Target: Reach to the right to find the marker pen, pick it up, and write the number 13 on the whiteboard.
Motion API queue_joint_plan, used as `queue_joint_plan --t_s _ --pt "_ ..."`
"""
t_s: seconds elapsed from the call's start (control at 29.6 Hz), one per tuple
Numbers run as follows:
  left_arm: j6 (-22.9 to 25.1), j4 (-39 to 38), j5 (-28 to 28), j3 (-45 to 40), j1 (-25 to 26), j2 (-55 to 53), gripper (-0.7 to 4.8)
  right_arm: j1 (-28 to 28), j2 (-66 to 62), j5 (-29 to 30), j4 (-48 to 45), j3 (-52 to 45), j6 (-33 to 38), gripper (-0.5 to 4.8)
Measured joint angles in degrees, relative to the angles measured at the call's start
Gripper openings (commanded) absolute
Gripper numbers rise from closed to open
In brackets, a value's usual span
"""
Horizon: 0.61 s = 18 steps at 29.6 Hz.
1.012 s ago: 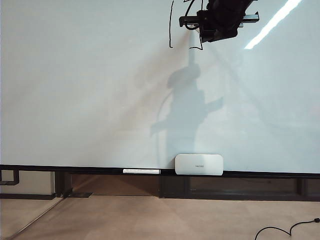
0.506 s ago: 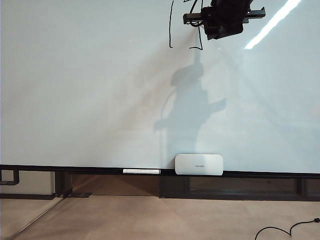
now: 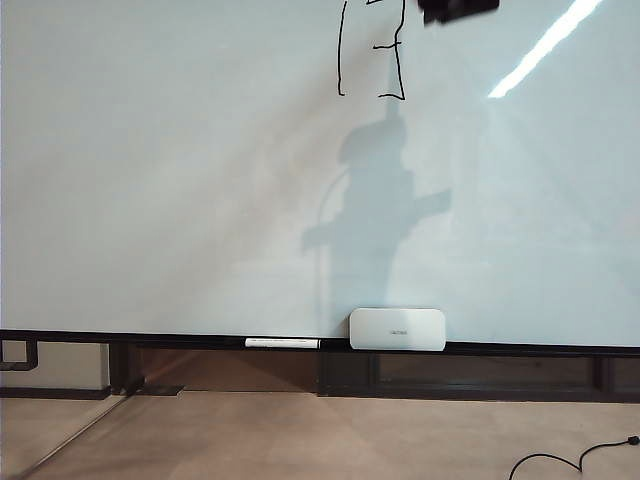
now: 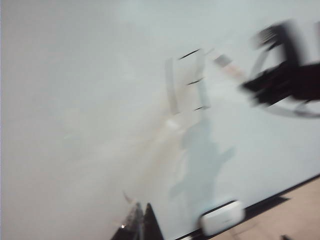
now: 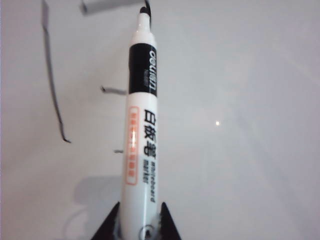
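Note:
The whiteboard [image 3: 150, 180] fills most of the exterior view. Near its top edge stands the number 13 [image 3: 370, 60] in thin black strokes. My right gripper [image 3: 455, 8] is just right of the 3, mostly cut off by the top of the picture. In the right wrist view my right gripper [image 5: 140, 225] is shut on the marker pen [image 5: 142, 125], a white barrel with a black band. The pen's black tip is at the board beside the strokes [image 5: 52, 75]. The blurred left wrist view shows my left gripper [image 4: 141, 220] with its fingertips together and nothing held, away from the number 13 [image 4: 187, 82].
A black rail [image 3: 150, 337] runs along the board's lower edge. A rounded white box [image 3: 397, 329] and a thin white stick [image 3: 283, 343] rest on it. Below are floor and a black cable [image 3: 570, 460]. The arm's shadow falls on the board.
My right gripper with the pen has risen and is nearly out of the top of the exterior view. The 3's strokes that it covered now show.

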<state>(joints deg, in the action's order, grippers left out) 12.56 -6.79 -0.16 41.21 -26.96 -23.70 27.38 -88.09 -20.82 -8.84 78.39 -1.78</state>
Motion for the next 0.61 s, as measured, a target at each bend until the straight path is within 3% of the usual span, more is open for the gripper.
queue_joint_plan --t_s 0.3,0.61 --pt "3.72 -2.99 -15.56 0.68 0.00 0.55 -0.06 2.23 8.74 0.02 9.05 -0.02 0.02 -0.02" --pt "5.42 -18.21 -23.23 10.99 0.00 1.03 -0.06 8.63 19.19 -0.63 13.97 -3.34 -0.24 -0.02"
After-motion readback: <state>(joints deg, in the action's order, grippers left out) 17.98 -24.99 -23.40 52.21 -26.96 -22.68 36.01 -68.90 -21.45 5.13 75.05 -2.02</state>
